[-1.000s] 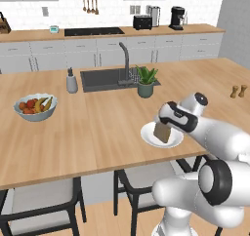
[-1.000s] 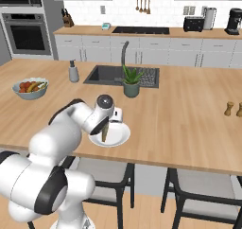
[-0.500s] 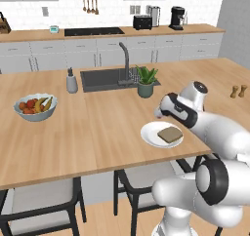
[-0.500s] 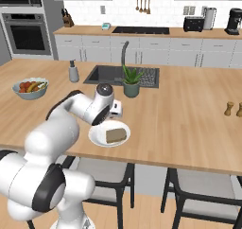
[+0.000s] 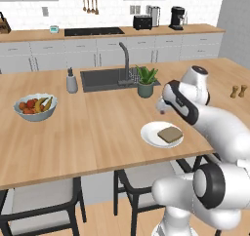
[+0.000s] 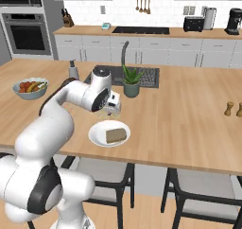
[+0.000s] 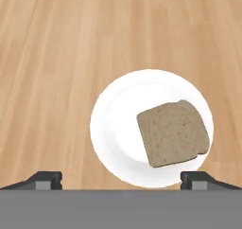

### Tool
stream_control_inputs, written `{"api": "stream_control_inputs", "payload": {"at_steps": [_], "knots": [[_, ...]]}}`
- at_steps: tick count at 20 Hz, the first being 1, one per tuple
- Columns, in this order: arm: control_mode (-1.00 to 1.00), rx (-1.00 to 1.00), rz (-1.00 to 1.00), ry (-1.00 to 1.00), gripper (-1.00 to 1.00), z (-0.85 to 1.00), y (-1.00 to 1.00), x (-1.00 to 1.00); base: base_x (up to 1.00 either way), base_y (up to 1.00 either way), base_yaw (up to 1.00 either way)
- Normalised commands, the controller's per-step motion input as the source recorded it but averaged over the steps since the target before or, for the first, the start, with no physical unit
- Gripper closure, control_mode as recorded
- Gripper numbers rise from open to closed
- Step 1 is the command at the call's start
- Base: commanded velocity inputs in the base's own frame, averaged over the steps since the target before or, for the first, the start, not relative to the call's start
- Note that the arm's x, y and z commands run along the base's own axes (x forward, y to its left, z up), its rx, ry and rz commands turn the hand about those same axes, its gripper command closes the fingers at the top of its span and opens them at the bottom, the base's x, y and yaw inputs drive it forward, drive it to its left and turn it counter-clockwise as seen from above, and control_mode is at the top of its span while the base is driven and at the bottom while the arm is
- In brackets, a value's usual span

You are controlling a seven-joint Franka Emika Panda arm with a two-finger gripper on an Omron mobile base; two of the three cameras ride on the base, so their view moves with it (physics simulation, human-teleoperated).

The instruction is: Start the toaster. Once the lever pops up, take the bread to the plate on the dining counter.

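- Left base view: the flat tan-brown slice of bread (image 5: pixel 170 134) lies on the round white shallow plate (image 5: pixel 149 135), towards its right half. The plate sits on the large light-wood bench (image 5: pixel 97 127) with the inset dark sink (image 5: pixel 105 79), near the bench's front edge. The white arm's two-finger fingers (image 5: pixel 159 107) hang above and just behind the plate, clear of the bread. A white fruit bowl (image 5: pixel 34 108) stands well apart to the left, and a small green potted plant (image 5: pixel 146 80) just beside the sink. The small black boxy toaster (image 5: pixel 142 22) stands on the far back counter, with the taller black coffee machine (image 5: pixel 176 18) to its right.
- Right base view: the bread (image 6: pixel 116 136) rests on the plate (image 6: pixel 98 133), right of centre. The fingers (image 6: pixel 112 108) are above the plate's far rim, apart from it. The toaster (image 6: pixel 193 24) is on the back counter.
- Hand view: the bread (image 7: pixel 172 132) lies flat on the plate's (image 7: pixel 113 124) right side, wholly within the rim. The two dark fingertips (image 7: pixel 45 180) stand wide apart, one at either side, with nothing between them: they are open and empty.
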Motion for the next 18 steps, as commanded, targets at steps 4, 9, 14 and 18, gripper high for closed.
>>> {"api": "stream_control_inputs", "payload": {"at_steps": [4, 9, 14, 18], "knots": [[-1.0, -0.03, -0.08, 0.19, -1.0, 0.08, 0.0, -0.81, 0.0, 0.0, 0.0], [-1.0, -0.08, -0.04, 0.1, -1.0, 0.09, 0.17, -0.91, 0.0, 0.0, 0.0], [-1.0, -0.11, 0.0, 0.06, -1.0, 0.28, 0.51, -0.83, 0.0, 0.0, 0.0], [-1.0, -0.06, 0.0, 0.08, -1.0, 0.43, 0.19, -0.76, 0.0, 0.0, 0.0]]}}
